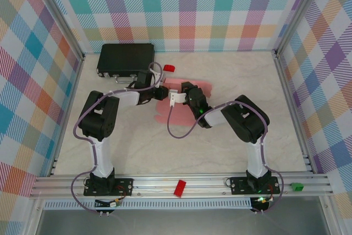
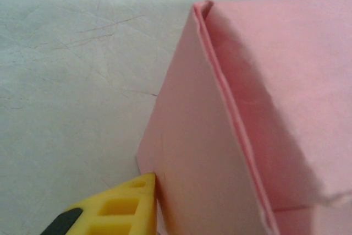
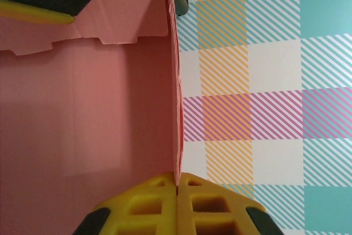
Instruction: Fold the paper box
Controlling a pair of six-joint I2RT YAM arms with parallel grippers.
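Observation:
The light-pink paper box (image 1: 190, 94) lies partly folded in the middle of the table, with one wall raised. My right gripper (image 1: 179, 99) is shut on the top edge of that raised wall; in the right wrist view the thin card (image 3: 110, 114) runs straight down between the two yellow fingertips (image 3: 177, 182). My left gripper (image 1: 163, 93) meets the box from the left. In the left wrist view one yellow finger (image 2: 129, 205) presses against the outside of a pink wall (image 2: 198, 152). Its other finger is hidden behind the card.
A black hard case (image 1: 125, 60) lies at the back left, close behind the left arm. A small red block (image 1: 169, 69) sits just behind the box and another (image 1: 180, 188) rests on the front rail. Plaid walls enclose the table.

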